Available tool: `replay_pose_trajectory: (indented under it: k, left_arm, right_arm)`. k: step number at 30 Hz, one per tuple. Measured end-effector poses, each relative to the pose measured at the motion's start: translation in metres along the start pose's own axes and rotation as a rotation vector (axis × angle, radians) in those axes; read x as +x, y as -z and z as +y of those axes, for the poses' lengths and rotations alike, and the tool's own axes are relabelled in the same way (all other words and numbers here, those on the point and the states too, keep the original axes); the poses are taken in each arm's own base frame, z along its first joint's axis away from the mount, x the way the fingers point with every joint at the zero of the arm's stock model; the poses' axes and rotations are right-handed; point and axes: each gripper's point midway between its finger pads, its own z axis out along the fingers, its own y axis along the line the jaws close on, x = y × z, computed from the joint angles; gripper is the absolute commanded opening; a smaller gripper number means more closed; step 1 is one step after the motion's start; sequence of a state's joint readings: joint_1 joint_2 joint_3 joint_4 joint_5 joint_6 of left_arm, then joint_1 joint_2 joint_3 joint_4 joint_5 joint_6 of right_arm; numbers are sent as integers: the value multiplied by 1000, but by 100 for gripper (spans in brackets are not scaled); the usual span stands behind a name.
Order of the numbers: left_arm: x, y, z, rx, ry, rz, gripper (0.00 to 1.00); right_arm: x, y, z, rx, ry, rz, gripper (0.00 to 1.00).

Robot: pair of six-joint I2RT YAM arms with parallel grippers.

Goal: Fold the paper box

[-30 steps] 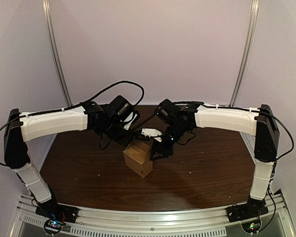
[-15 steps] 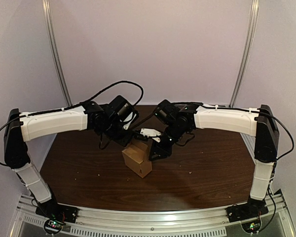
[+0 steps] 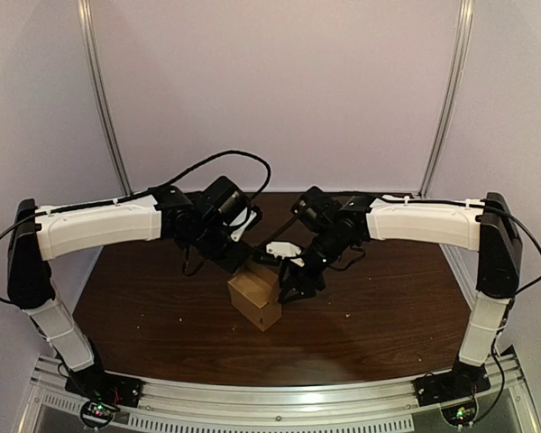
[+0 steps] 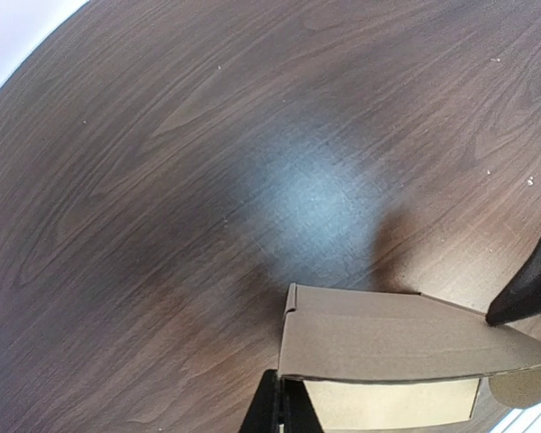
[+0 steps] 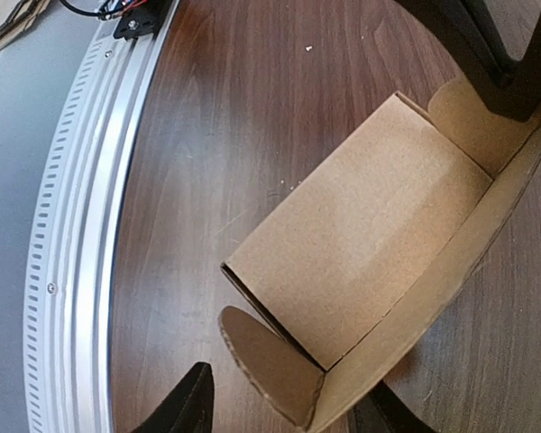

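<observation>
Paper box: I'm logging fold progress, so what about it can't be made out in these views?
Top external: paper box top flaps, covered by left fingers and right fingers.
Left wrist: left fingers' grip, cut off by the bottom edge.
Right wrist: box's far flap, partly behind the left fingers; right fingertips, cut off below.

Overall light: was dim and even in the top view, with a violet cast on the walls (image 3: pixel 270 90).
Glare: lay as a pale bluish patch on the table (image 4: pixel 316 194) at the centre of the left wrist view; washed out to white at 11 o'clock.
Shadows: pooled dark beside the paper box (image 4: pixel 388 338) at its 12 and 9 o'clock.
Focus: was crisp on the cardboard grain in the right wrist view; looked soft in the top view.
Distortion: bowed the wall rails (image 3: pixel 99 99) at 10 and 2 o'clock in the top view.
</observation>
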State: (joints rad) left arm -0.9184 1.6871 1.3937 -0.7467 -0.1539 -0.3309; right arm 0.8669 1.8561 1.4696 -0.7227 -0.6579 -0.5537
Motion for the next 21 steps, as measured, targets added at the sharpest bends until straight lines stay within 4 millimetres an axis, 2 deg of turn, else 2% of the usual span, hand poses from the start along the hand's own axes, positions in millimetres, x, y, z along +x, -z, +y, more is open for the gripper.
replay_pose_trajectory:
  k: [4, 8, 12, 16, 21]
  left_arm:
    - [1, 1, -2, 9, -2, 6, 0]
    - [1, 1, -3, 14, -2, 8, 0]
    - [2, 1, -4, 17, -2, 10, 0]
    - [2, 1, -4, 17, -2, 11, 0]
    - [2, 1, -4, 18, -2, 12, 0]
  right_arm:
    - [-6, 10, 8, -9, 80, -21, 60]
    - [-10, 19, 13, 13, 118, -46, 57]
    - [-16, 22, 5, 66, 107, -70, 50]
    - [-24, 22, -5, 111, 89, -101, 48]
    - [-21, 16, -8, 127, 73, -107, 46]
